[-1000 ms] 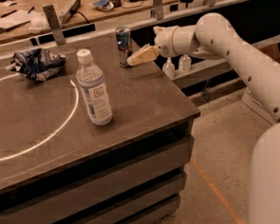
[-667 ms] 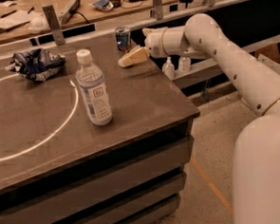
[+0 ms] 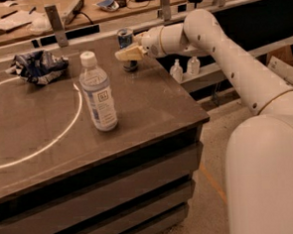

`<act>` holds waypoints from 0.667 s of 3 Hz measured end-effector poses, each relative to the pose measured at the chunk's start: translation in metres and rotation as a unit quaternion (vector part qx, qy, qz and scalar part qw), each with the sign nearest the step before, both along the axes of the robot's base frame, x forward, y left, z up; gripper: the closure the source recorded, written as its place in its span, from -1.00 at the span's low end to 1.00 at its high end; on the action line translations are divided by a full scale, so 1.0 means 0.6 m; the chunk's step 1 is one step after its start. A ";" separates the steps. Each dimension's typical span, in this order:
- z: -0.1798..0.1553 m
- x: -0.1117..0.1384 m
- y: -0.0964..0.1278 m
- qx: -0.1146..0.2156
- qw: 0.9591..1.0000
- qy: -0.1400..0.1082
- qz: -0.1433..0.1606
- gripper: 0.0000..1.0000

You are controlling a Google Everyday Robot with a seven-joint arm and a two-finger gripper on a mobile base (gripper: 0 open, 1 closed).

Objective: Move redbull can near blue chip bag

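The gripper [image 3: 127, 53] lies across the middle of the redbull can [image 3: 125, 38], which stands upright near the table's [image 3: 150, 104] far edge; whether it grasps the can cannot be told. A sound grasp would sit squarely at mid-height, then carry the can left toward the blue chip bag [image 3: 38, 66], behind the plastic bottle [image 3: 98, 94]. Counted: one can, one bag, one bottle.

Far right, the smooth plastic gripper [image 3: 128, 54] sits at the shiny metal redbull can [image 3: 125, 38] — blue chip bag [image 3: 38, 66] crinkled glossy foil, bottle [image 3: 98, 99] clear plastic.
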State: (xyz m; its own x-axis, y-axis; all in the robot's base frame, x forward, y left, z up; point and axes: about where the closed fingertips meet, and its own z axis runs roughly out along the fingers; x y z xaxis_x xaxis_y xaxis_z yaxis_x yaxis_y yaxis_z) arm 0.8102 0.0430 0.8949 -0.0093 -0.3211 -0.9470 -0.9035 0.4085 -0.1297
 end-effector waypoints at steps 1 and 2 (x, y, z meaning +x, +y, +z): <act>0.029 -0.009 0.025 0.008 1.000 0.002 0.019 0.45; 0.059 -0.016 0.064 0.030 0.999 0.005 0.032 0.89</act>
State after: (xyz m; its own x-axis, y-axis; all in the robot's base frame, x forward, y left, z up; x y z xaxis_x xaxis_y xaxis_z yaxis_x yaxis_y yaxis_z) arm 0.8004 0.0811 0.9302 -0.0006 -0.2633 -0.9647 -0.9290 0.3571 -0.0968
